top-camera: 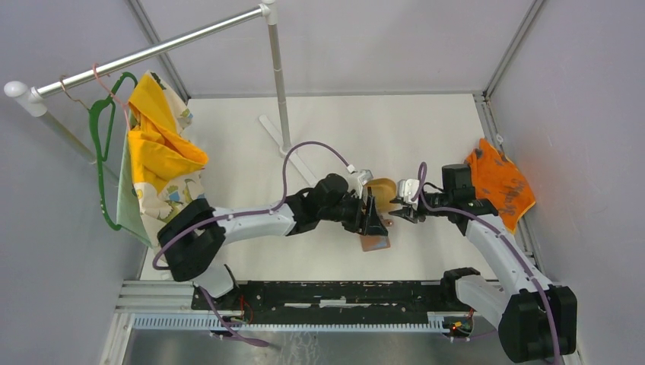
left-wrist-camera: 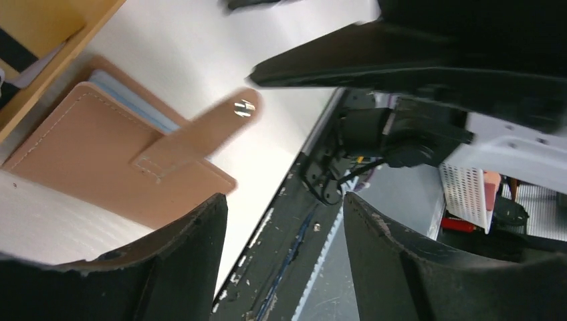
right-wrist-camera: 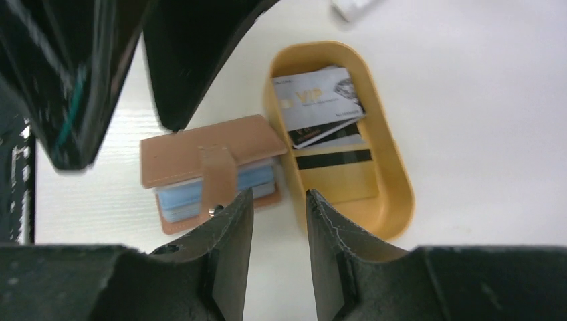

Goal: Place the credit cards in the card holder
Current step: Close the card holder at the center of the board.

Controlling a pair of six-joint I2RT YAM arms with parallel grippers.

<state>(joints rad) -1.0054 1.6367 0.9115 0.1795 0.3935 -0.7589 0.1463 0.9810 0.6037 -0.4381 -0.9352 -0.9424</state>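
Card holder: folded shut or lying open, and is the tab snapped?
Folded shut, unsnapped: the card holder has its cover over the blue sleeves; the tab sticks out free, stud showing.

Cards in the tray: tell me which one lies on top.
The pale card with gold VIP lettering: it overlaps the black card, and nothing covers it.

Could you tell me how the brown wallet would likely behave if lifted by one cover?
The wallet would probably flop open, as its strap looks unsnapped. Its thick stack of blue sleeves suggests some weight. Lying flat, it should slide when pushed, not roll.
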